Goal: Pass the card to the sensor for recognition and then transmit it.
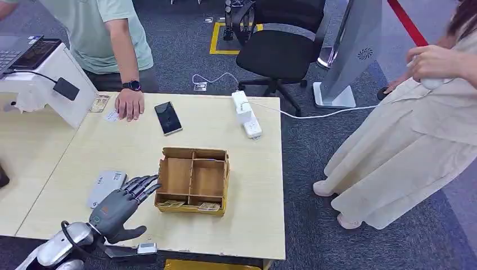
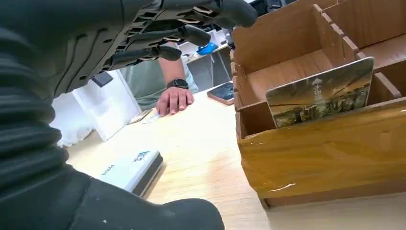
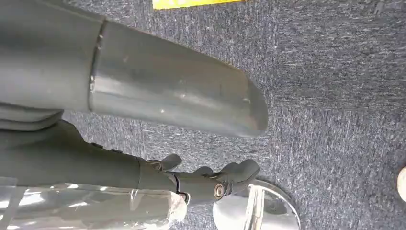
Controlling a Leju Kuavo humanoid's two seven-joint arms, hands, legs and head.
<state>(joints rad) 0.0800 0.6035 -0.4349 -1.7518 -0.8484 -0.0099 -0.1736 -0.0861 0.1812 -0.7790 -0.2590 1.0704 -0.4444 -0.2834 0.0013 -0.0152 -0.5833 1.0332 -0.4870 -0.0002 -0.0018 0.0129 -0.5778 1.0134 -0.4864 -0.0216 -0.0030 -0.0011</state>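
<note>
The left robot hand [image 1: 121,203] hovers over the bench [image 1: 112,152], its fingers spread wide and holding nothing, their tips just short of the wooden box [image 1: 193,180]. The card [image 2: 320,98] stands on edge in the box's narrow front slot, leaning against the front wall, with a second card [image 1: 209,206] in the slot beside it. The sensor [image 1: 107,187], a flat grey reader, lies on the bench just left of the hand. The step in hand looks like the reach for the card, not yet taken. Next the fingers must come over the slot and pinch the card's top edge. The right robot hand [image 3: 206,179] hangs over the floor, open and holding nothing.
</note>
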